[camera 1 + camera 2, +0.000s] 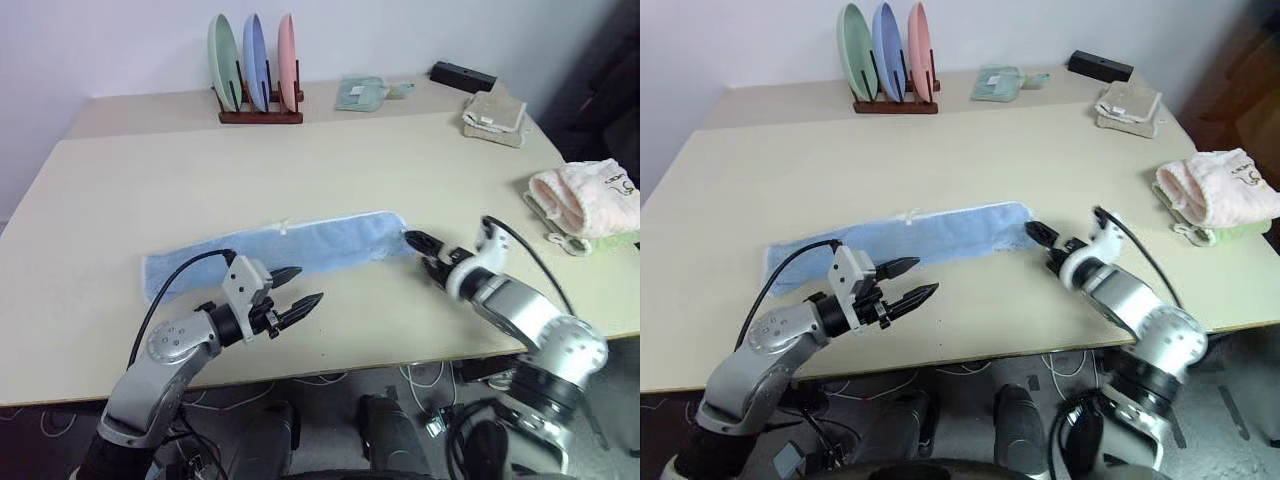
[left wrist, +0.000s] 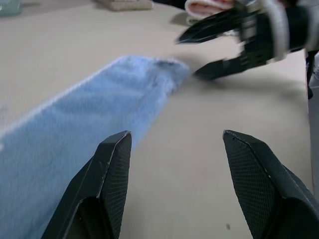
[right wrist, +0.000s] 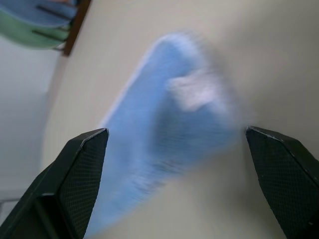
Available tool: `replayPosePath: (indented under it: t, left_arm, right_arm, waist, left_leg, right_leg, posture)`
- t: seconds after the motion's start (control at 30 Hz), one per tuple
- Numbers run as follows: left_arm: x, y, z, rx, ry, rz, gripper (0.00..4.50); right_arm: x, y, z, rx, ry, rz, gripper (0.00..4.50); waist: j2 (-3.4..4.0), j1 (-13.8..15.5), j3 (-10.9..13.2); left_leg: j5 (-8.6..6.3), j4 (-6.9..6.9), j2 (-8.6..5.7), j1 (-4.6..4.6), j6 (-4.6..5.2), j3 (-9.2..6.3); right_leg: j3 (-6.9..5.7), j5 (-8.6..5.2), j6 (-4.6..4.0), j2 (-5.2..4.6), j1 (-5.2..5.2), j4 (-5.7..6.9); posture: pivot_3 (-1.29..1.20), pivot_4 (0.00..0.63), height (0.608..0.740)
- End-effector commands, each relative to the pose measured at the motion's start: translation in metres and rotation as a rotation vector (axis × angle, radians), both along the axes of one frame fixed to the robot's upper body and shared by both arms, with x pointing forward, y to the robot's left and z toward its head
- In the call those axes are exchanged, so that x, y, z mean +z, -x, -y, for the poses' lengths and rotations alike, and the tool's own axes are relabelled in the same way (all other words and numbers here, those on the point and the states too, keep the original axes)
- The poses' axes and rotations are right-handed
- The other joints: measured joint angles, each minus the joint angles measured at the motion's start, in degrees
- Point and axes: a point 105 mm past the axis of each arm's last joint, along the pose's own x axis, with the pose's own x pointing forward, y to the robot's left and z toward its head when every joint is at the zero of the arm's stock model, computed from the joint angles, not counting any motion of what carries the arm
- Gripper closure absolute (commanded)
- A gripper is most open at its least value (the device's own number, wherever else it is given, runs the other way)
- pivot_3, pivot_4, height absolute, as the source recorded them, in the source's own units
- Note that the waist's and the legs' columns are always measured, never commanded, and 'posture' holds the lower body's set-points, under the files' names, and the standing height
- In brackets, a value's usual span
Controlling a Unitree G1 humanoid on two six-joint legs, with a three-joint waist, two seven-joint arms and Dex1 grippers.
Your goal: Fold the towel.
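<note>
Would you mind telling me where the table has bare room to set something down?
The widest bare patch lies between the towel and the plate rack. The table's left side is also free. It is crowded along the right edge, by the pink towel and beige towel, and in front, where the left gripper and right gripper hover.

The towel (image 1: 275, 253), light blue terry cloth with whitish edge trim and a small white loop tag, is laid flat as a long narrow strip across the table.

Right gripper (image 2: 199, 55), fingers apart, just beside the towel (image 2: 94, 134) end.
</note>
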Motion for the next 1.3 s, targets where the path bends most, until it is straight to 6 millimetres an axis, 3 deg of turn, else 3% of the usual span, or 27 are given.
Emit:
replayPosePath:
  t: [0.03, 0.3, 0.33, 0.43, 0.63, 0.9, 1.03, 1.17, 1.3]
  left_arm:
    - [0.006, 0.003, 0.004, -0.008, 0.006, 0.034, 1.54]
    - [0.007, 0.001, 0.004, -0.005, 0.005, 0.038, 1.54]
    - [0.007, 0.001, 0.004, -0.005, 0.006, 0.039, 1.54]
    - [0.008, 0.001, 0.004, -0.006, 0.005, 0.041, 1.54]
    - [0.007, 0.001, 0.004, -0.006, 0.005, 0.038, 1.54]
    - [0.005, 0.002, 0.006, -0.014, 0.012, 0.026, 1.54]
    - [0.004, -0.001, 0.009, -0.033, 0.016, 0.025, 1.54]
    - [0.005, -0.004, 0.012, -0.045, 0.015, 0.03, 1.54]
    - [0.006, -0.005, 0.011, -0.046, 0.016, 0.033, 1.54]
  right_arm:
    - [-0.003, -0.004, -0.003, 0.007, 0.001, -0.015, 0.04]
    - [-0.005, -0.007, -0.002, -0.02, -0.001, -0.021, 0.04]
    - [-0.006, -0.01, 0.001, -0.045, 0.009, -0.021, 0.27]
    - [-0.005, -0.014, 0.008, -0.097, 0.02, -0.013, 1.27]
    - [0.003, -0.011, 0.022, -0.143, 0.045, 0.025, 4.34]
    - [0.041, 0.006, 0.079, -0.205, 0.296, 0.168, 4.43]
    - [0.063, 0.011, 0.105, -0.159, 0.532, 0.239, 4.43]
    - [0.076, 0.012, 0.098, -0.033, 0.745, 0.346, 4.43]
    - [0.088, 0.019, 0.057, 0.247, 0.985, 0.569, 4.43]
  waist:
    - [0.0, 0.09, 0.0]
    - [0.0, 0.09, 0.0]
    - [0.0, 0.08, 0.0]
    - [0.0, 0.08, 0.0]
    - [0.02, 0.41, 0.01]
    - [0.15, 1.5, 0.09]
    - [0.15, 1.53, 0.1]
    - [0.15, 1.21, 0.1]
    - [0.17, 1.44, 0.13]
  left_leg:
    - [-0.01, 0.0, -0.01, -0.01, 0.02, 0.0]
    - [-0.03, 0.02, -0.04, -0.02, 0.06, -0.05]
    - [-0.03, 0.03, -0.04, -0.02, 0.05, -0.05]
    - [-0.03, 0.02, -0.04, -0.02, 0.06, -0.03]
    - [-0.03, 0.03, -0.08, -0.04, 0.06, -0.04]
    - [-0.03, 0.09, -0.18, -0.12, 0.06, -0.02]
    - [-0.04, 0.1, -0.2, -0.13, 0.07, 0.16]
    - [-0.05, 0.08, -0.16, -0.11, 0.08, 0.23]
    - [-0.07, 0.09, -0.16, -0.12, 0.11, 0.25]
  right_leg:
    - [-0.01, 0.01, 0.01, 0.0, 0.0, 0.0]
    - [-0.01, 0.0, 0.01, -0.05, 0.0, -0.02]
    - [-0.01, 0.0, 0.01, -0.05, 0.0, -0.02]
    - [-0.01, 0.0, 0.02, -0.05, 0.0, -0.03]
    - [0.0, 0.0, 0.02, -0.07, 0.0, -0.05]
    - [0.0, -0.03, 0.0, -0.19, 0.0, -0.13]
    - [-0.01, -0.18, -0.04, -0.22, 0.04, -0.15]
    - [-0.01, -0.19, -0.03, -0.19, 0.03, -0.14]
    - [-0.01, -0.19, 0.09, -0.22, 0.03, -0.15]
  posture:
    - [0.0, 0.15, 0.74]
    - [0.0, 0.15, 0.74]
    - [0.0, 0.15, 0.74]
    - [0.0, 0.15, 0.74]
    - [0.0, 0.15, 0.74]
    - [0.0, 0.15, 0.74]
    - [0.0, 0.15, 0.74]
    - [0.0, 0.15, 0.74]
    - [0.0, 0.15, 0.74]
